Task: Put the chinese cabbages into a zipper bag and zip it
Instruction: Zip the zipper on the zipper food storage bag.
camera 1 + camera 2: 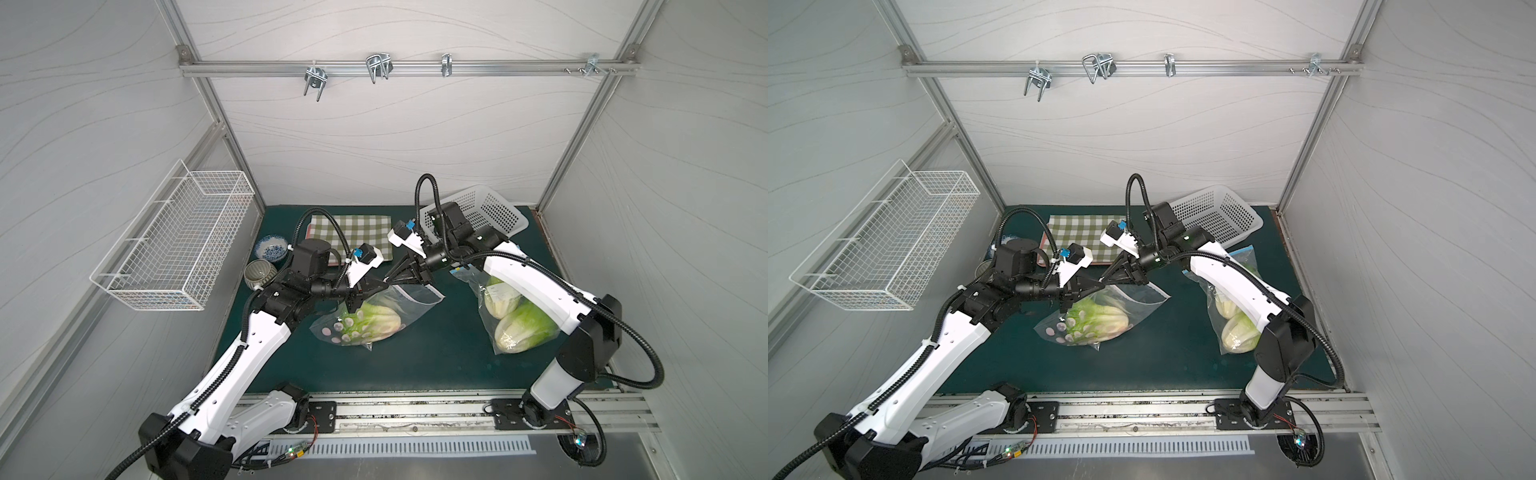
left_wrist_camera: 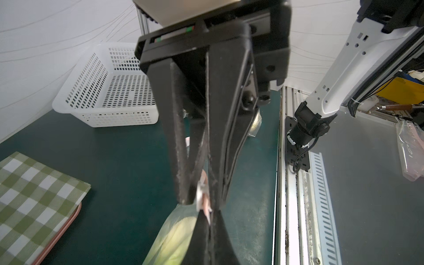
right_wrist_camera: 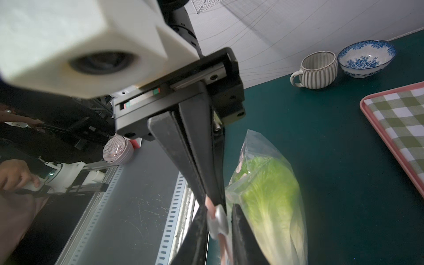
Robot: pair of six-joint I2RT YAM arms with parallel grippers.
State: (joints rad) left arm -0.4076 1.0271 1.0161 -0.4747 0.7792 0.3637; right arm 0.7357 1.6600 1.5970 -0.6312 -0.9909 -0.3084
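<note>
1 chinese cabbage (image 1: 376, 322) lay inside the clear zipper bag (image 1: 415, 296), which rested in the middle of the dark green mat (image 1: 415, 365) with its zip edge held up. The left gripper (image 3: 213, 202) was clamped on that pink zip edge. Just beside the clamp sat the slider (image 3: 218, 220), and the right gripper (image 2: 203, 203) stood narrowly to either side of it. Whether its pads (image 2: 181, 179) pinched the slider could not be told. The 2 other chinese cabbages (image 1: 524, 329) lay close together in a second bag (image 1: 496, 345) under the right arm.

Likely risks:
- The small slider could slip from a shallow pinch and leave the track open.
- A hard pull could tear the edge out of the left clamp and drag the bag.
- Zipping now would shut out 2 heads.
</note>
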